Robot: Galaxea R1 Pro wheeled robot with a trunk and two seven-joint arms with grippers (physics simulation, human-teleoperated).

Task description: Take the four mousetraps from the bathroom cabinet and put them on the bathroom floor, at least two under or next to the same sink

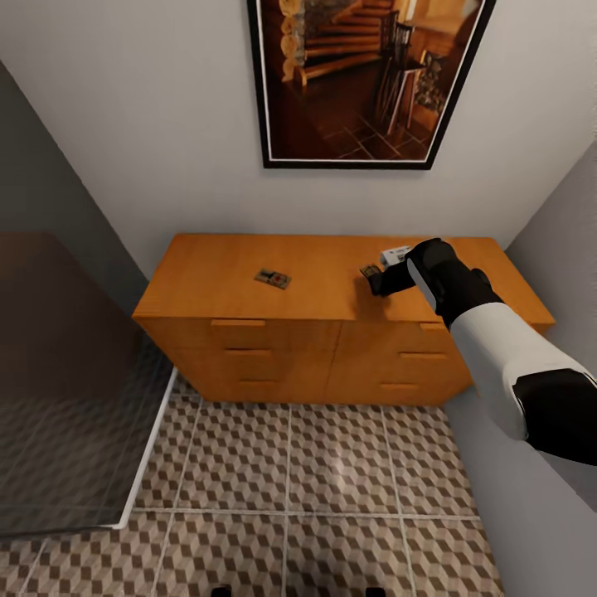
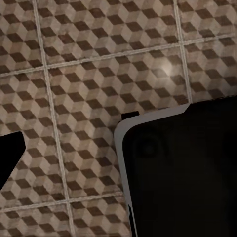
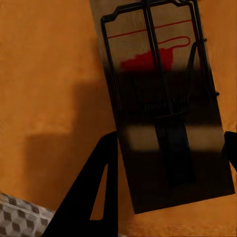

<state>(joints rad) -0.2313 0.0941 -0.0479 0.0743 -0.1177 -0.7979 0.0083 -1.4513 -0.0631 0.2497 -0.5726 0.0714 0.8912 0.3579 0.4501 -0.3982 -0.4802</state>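
Observation:
The orange-brown cabinet (image 1: 249, 265) stands against the far wall. One mousetrap (image 1: 272, 279) lies on its top, left of centre. A second mousetrap (image 1: 369, 270) is further right, at the tip of my right gripper (image 1: 378, 282). In the right wrist view this mousetrap (image 3: 158, 74) is held tilted just above the cabinet top (image 3: 49, 74). The right gripper (image 3: 170, 148) has its two dark fingers (image 3: 101, 182) pressed against the trap's long edges, shut on it. A dark finger (image 2: 10, 153) of my left gripper shows over the bathroom floor (image 2: 89, 74); its state is unclear. The sink is out of view.
A small pale part of my right gripper shows over the cabinet top. A grey glass panel (image 1: 66, 373) borders the left side and a wall closes the right. A framed picture (image 1: 365, 83) hangs above. Patterned tiles (image 1: 290, 481) lie between me and the drawers.

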